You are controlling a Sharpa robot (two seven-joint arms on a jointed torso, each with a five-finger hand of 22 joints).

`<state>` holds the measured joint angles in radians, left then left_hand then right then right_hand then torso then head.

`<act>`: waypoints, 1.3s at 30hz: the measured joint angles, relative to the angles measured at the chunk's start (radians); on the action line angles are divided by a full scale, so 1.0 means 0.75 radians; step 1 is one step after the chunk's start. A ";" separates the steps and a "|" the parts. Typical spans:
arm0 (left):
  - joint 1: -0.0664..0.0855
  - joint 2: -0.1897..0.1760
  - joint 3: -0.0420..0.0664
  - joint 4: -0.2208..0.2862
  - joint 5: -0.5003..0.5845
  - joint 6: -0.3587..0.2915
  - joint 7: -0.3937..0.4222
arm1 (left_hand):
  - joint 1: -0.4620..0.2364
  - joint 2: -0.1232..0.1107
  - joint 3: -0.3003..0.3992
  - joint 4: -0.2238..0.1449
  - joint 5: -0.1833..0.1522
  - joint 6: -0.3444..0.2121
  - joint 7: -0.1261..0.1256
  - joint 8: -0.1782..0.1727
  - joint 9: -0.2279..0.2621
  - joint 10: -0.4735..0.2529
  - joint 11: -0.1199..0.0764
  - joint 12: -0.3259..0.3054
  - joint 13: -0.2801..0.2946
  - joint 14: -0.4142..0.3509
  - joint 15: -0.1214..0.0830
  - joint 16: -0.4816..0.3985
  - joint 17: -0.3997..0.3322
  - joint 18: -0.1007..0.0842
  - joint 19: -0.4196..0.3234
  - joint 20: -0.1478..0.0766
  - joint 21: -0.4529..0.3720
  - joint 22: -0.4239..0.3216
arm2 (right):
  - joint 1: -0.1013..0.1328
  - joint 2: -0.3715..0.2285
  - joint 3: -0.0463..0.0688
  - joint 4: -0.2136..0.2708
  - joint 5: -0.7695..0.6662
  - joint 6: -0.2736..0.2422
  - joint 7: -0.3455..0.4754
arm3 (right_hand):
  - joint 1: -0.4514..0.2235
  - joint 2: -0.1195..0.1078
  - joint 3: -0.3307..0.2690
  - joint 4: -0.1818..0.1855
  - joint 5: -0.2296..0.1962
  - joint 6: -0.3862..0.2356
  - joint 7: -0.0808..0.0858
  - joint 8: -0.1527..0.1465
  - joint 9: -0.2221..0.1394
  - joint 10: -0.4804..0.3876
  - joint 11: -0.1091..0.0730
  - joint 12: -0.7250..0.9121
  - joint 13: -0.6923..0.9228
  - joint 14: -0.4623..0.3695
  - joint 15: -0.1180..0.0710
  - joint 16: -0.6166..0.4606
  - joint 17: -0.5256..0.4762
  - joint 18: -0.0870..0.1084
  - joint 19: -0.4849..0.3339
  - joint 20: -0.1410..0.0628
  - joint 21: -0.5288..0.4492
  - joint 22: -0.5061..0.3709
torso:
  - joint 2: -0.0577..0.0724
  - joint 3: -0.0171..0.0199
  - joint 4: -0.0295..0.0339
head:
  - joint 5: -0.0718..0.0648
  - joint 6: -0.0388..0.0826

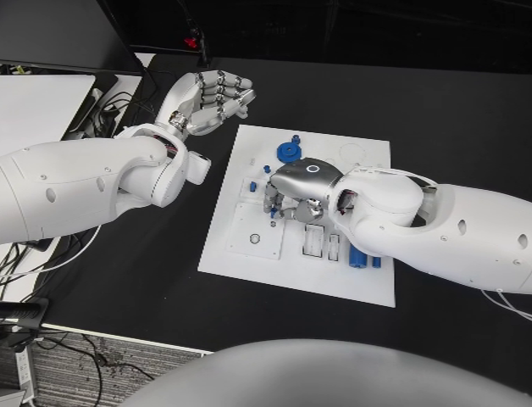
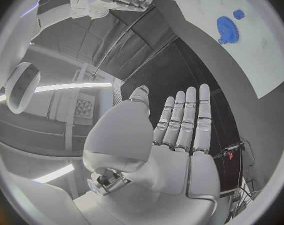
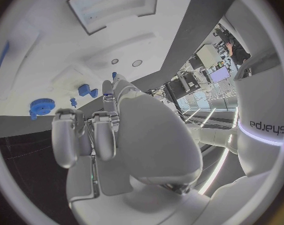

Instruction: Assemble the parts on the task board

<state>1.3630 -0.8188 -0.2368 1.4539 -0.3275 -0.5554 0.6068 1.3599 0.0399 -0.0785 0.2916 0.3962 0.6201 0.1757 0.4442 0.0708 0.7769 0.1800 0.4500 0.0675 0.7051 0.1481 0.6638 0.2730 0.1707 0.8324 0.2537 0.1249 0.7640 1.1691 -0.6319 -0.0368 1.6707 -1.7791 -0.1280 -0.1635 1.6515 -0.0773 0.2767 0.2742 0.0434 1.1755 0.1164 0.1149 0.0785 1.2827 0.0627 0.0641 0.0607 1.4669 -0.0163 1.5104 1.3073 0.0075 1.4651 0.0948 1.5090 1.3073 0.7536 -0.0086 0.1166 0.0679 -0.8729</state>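
The white task board (image 1: 248, 259) lies in the middle of the black table. A blue gear (image 1: 290, 152) (image 2: 227, 29) (image 3: 41, 106) stands near its far edge, with small blue pieces (image 1: 252, 185) (image 3: 86, 90) beside it. Two blue pegs (image 1: 359, 257) lie near the board's right edge. My right hand (image 1: 298, 188) (image 3: 116, 135) hovers over the board's middle, fingers curled down toward it. A blue tip (image 3: 114, 75) shows by one finger; whether it is held is hidden. My left hand (image 1: 208, 100) (image 2: 179, 130) hangs off the board's far left corner, fingers straight, holding nothing.
Rectangular slots (image 1: 321, 242) are sunk into the board near my right forearm. A white surface (image 1: 22, 106) and cables (image 1: 110, 106) sit at the table's far left. Bare black table (image 1: 462, 127) stretches to the right of the board.
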 measured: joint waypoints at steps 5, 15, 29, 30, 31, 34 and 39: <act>0.000 0.000 0.000 0.000 0.000 0.000 0.000 | 0.000 0.000 0.000 0.000 0.000 0.000 0.000 0.000 0.000 0.000 0.000 0.000 0.000 0.000 0.000 0.000 0.000 0.000 0.000 0.000 0.000 0.000 | -0.001 0.007 0.000 -0.004 0.000 0.010 0.000 | 0.000 0.000 0.000 0.000 0.000 -0.001 -0.001 -0.004 -0.001 0.000 0.000 0.000 0.000 0.000 0.000 0.000 0.000 0.000 0.000 0.000 0.000 0.000 | 0.000 0.0003 0.0000 | 0.001 0.000; 0.000 0.001 0.000 -0.001 0.000 0.000 0.000 | 0.000 0.000 0.000 0.000 0.000 0.000 0.000 0.000 0.000 0.000 0.000 0.000 0.000 0.000 0.000 0.000 0.000 0.000 0.000 0.000 0.000 0.000 | -0.004 0.017 -0.001 -0.012 0.000 0.024 0.000 | 0.000 0.000 0.000 0.000 0.004 -0.005 0.000 -0.009 0.000 0.000 0.000 0.000 0.000 0.000 0.000 0.000 0.000 0.000 0.000 0.000 0.000 0.000 | 0.000 0.0004 -0.0001 | 0.002 0.000; 0.000 0.003 0.000 -0.001 0.000 0.000 0.000 | 0.000 0.000 0.000 0.000 0.000 0.000 0.000 0.000 0.000 0.000 0.000 0.000 0.000 0.000 0.000 0.000 0.000 0.000 0.000 0.000 0.000 0.000 | -0.007 0.021 -0.003 -0.018 0.000 0.054 -0.009 | 0.000 0.000 0.000 0.000 0.004 -0.001 0.003 -0.008 0.000 0.000 0.000 0.000 0.000 0.000 0.000 0.000 0.000 0.000 0.000 0.000 0.000 0.000 | -0.001 0.0001 -0.0009 | -0.002 0.000; 0.000 0.003 0.000 -0.001 0.000 0.000 0.000 | 0.000 0.000 0.000 0.000 0.000 0.000 0.000 0.000 0.000 0.000 0.000 0.000 0.000 0.000 0.000 0.000 0.000 0.000 0.000 0.000 0.000 0.000 | -0.007 0.022 -0.003 -0.019 0.000 0.056 -0.010 | 0.000 0.000 0.000 0.000 0.004 -0.001 0.003 -0.008 0.000 0.000 0.000 0.000 0.000 0.000 0.000 0.000 0.000 0.000 0.000 0.000 0.000 0.000 | -0.001 0.0001 -0.0009 | -0.003 0.000; 0.000 0.003 0.000 -0.001 0.000 0.000 0.000 | 0.000 0.000 0.000 0.000 0.000 0.000 0.000 0.000 0.000 0.000 0.000 0.000 0.000 0.000 0.000 0.000 0.000 0.000 0.000 0.000 0.000 0.000 | -0.007 0.023 -0.003 -0.019 0.000 0.059 -0.010 | 0.000 0.000 0.000 0.000 0.004 -0.001 0.003 -0.008 0.000 0.000 0.000 0.000 0.000 0.000 0.000 0.000 0.000 0.000 0.000 0.000 0.000 0.000 | -0.001 0.0000 -0.0012 | -0.005 0.000; 0.000 0.002 0.000 -0.001 0.000 0.000 0.000 | 0.000 0.000 0.000 0.000 0.000 0.000 0.000 0.000 0.000 0.000 0.000 0.000 0.000 0.000 0.000 0.000 0.000 0.000 0.000 0.000 0.000 0.000 | -0.007 0.026 -0.003 -0.020 0.000 0.067 -0.012 | 0.000 0.000 0.000 0.000 0.004 -0.001 0.003 -0.008 0.000 -0.003 -0.003 0.000 0.000 0.000 0.000 0.000 0.000 0.000 0.000 0.000 0.000 0.000 | -0.001 0.0000 -0.0015 | -0.009 0.000; 0.000 0.002 0.000 0.000 0.000 0.000 0.000 | 0.000 0.000 0.000 0.000 0.000 0.000 0.000 0.000 0.000 0.000 0.000 0.000 0.000 0.000 0.000 0.000 0.000 0.000 0.000 0.000 0.000 0.000 | -0.008 0.028 -0.003 -0.023 -0.001 0.078 -0.013 | 0.000 0.000 0.000 0.000 0.004 -0.002 0.003 -0.008 -0.001 -0.005 -0.005 0.000 0.000 0.000 0.000 0.000 0.000 0.000 0.000 0.000 0.000 0.000 | -0.001 0.0000 -0.0015 | -0.014 0.000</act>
<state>1.3629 -0.8171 -0.2368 1.4537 -0.3274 -0.5555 0.6067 1.3599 0.0399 -0.0785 0.2916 0.3962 0.6201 0.1757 0.4442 0.0708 0.7769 0.1800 0.4499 0.0675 0.7051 0.1480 0.6638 0.2732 0.1707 0.8324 0.2537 0.1249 0.7641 1.1628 -0.6111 -0.0390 1.6531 -1.7797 -0.0697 -0.1734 1.6515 -0.0776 0.2765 0.2740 0.0462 1.1741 0.1187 0.1092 0.0777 1.2789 0.0589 0.0641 0.0609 1.4669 -0.0163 1.5104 1.3073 0.0075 1.4650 0.0948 1.5091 1.3073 0.7529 -0.0086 0.1154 0.0572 -0.8726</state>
